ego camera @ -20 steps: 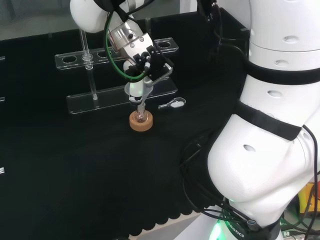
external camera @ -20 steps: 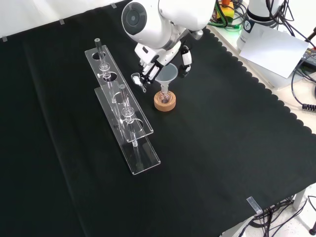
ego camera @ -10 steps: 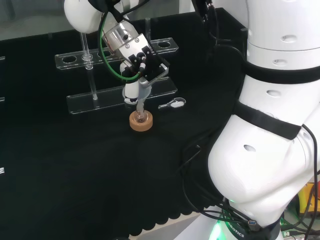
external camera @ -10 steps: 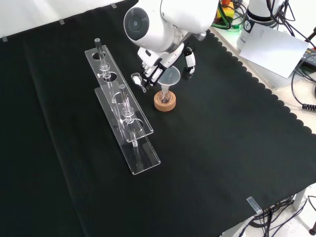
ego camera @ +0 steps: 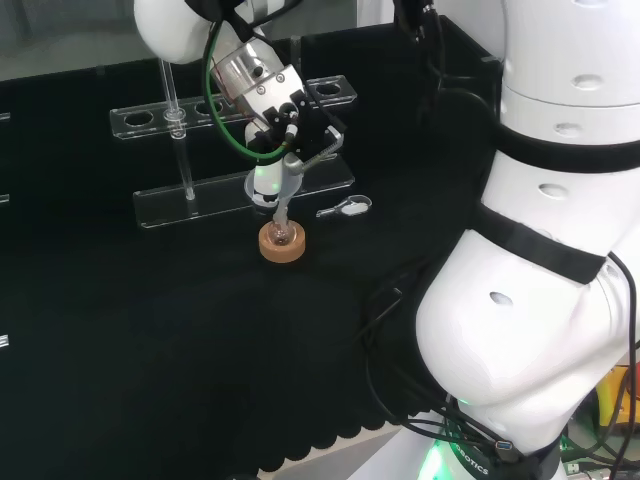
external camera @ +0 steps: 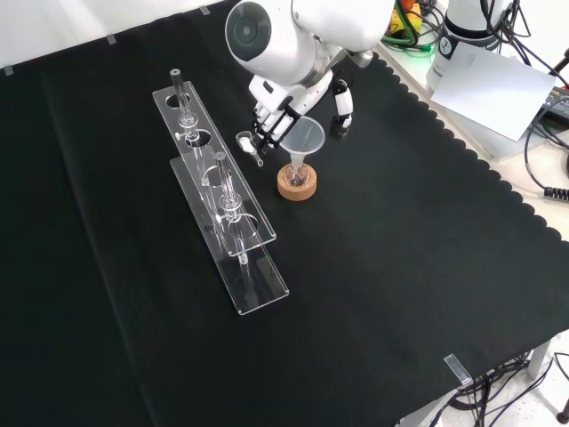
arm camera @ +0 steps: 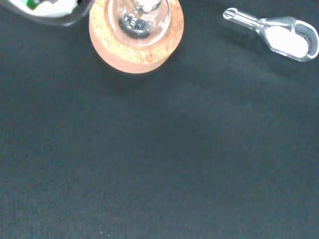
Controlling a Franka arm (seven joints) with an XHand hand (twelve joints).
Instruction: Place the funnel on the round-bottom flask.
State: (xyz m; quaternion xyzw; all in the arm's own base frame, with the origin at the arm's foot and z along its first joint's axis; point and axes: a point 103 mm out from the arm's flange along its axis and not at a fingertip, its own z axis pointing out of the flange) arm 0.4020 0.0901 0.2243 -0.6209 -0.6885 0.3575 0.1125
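Note:
The clear funnel (external camera: 305, 139) leans a little, with its stem down in the neck of the round-bottom flask (external camera: 296, 175). That flask rests on a cork ring (external camera: 296, 188). In the head view the funnel (ego camera: 268, 186) is just above the flask (ego camera: 282, 235) and the cork ring (ego camera: 282, 249). The hand (external camera: 277, 105) hovers over the funnel's far side, fingers relaxed beside the rim. Its thumb (external camera: 340, 107) stands apart from the rim. From the wrist, the flask (arm camera: 139, 19) and cork ring (arm camera: 136, 47) look close and large.
A small clear scoop (external camera: 247, 142) with white powder lies left of the flask in the front view; it also shows as the scoop (arm camera: 281, 36) from the wrist. One clear two-tier rack stands farther left. The arm's white links (ego camera: 540, 250) take up the head view's right.
The hand has lifted slightly off the funnel and the thumb has drawn away from its rim. The funnel stays with its stem in the flask.

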